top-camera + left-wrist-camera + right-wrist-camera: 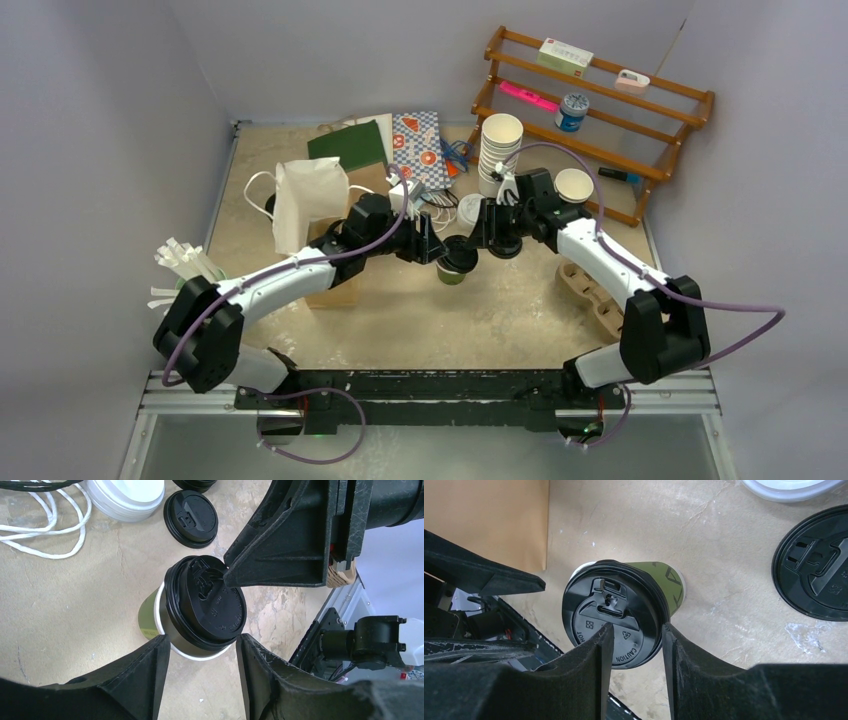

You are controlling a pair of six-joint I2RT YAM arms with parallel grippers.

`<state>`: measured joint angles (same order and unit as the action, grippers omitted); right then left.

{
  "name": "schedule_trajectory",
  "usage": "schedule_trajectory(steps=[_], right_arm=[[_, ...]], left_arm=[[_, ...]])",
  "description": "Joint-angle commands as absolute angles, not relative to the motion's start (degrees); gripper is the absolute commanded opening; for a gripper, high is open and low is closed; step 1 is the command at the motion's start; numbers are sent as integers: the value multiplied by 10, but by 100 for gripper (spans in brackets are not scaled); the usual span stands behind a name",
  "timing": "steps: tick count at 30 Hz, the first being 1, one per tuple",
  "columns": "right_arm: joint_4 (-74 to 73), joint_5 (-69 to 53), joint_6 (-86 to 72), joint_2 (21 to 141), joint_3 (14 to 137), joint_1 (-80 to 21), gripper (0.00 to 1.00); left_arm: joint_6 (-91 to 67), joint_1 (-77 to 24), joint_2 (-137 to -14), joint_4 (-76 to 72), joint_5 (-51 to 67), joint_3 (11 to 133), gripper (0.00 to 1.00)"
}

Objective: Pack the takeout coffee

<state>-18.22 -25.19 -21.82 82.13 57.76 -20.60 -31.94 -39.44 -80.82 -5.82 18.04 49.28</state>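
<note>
Two robot arms meet over a green cup (453,272) standing upright on the table (500,320), just to the right of the brown bag (335,288) as seen from above. The cup wears a black lid (210,612) that sits slightly askew, with a sliver of white rim showing beneath it on the side toward the bag.

The left gripper (201,639) reaches in from the bag's side. Its two fingers stand part-way apart near the top of the cup.

The right gripper (635,630) comes from the side away from the bag and hangs over the lid. Its jaws stand part-way apart, and one fingertip (235,572) touches the lid's top near the sip hole.

A loose black lid (190,517) lies flat on the table, farther from the bag than the cup. A tall stack of white cups (498,150) stands beyond that, toward the back wall.
</note>
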Motion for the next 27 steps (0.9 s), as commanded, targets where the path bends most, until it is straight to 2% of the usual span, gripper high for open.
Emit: schedule_trajectory(steps=[1,15,27], right_arm=[[-168,-281,-215,822,579,-204,42],[-158,-308,-221,823,586,-204,38],[-187,-272,-214,816,598,-204,39]], left_arm=[[-318,-395,-825,-58,180,505,53],[-307,-394,-822,-42,167,510,51],[-308,-394,-833,-42,176,516,49]])
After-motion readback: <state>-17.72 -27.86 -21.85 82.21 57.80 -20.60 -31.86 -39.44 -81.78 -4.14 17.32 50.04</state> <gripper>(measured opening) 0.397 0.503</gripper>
